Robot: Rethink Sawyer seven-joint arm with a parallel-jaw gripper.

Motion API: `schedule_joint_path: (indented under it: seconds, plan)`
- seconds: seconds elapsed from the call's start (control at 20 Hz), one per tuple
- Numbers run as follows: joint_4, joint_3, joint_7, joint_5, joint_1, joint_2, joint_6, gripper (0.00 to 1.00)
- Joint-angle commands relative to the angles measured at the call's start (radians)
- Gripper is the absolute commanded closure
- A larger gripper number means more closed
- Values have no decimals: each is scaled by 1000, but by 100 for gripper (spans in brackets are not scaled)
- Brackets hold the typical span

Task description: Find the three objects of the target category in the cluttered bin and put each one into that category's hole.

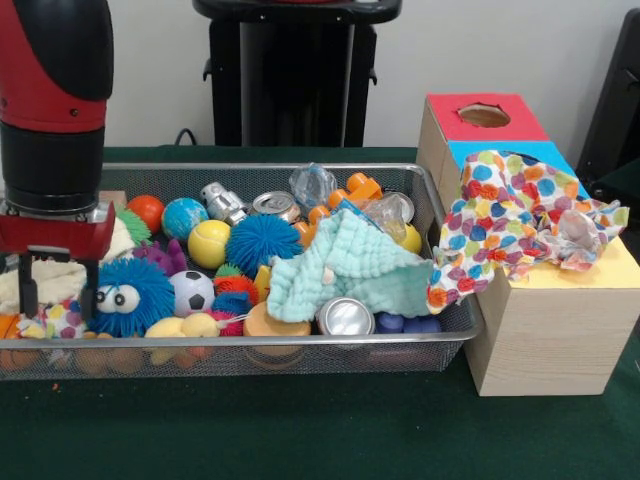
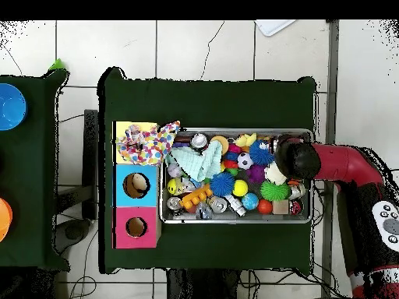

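Hovering open over the cream cloth (image 1: 45, 280), the claw (image 1: 58, 300) sits at the bin's (image 1: 300, 340) end, away from the boxes.

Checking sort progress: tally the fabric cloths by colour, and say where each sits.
White polka-dot fabric cloth: 2, one draped over the yellow-panelled wooden box, one in the bin under the end effector
Mint-green waffle-textured cloth: 1, in the silver wire-mesh bin
Cream knitted cloth: 1, in the bin, under the end effector
Total: 4

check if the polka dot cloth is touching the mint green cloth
Touching. In the front view the polka dot cloth hangs off the yellow-topped box and its lower corner overlaps the mint-green cloth at the bin's rim.
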Motion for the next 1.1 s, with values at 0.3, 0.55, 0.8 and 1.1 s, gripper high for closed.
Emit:
schedule_joint_path:
  seconds: [0.3, 0.55, 0.8, 1.1]
  plan:
    - [90, 62, -158, -88, -11, 91, -105, 0]
    - [67, 36, -154, -117, 9, 117, -147, 0]
    - [47, 4, -163, -158, 35, 120, -152, 0]
    - [45, 12, -188, -186, 33, 110, -120, 0]
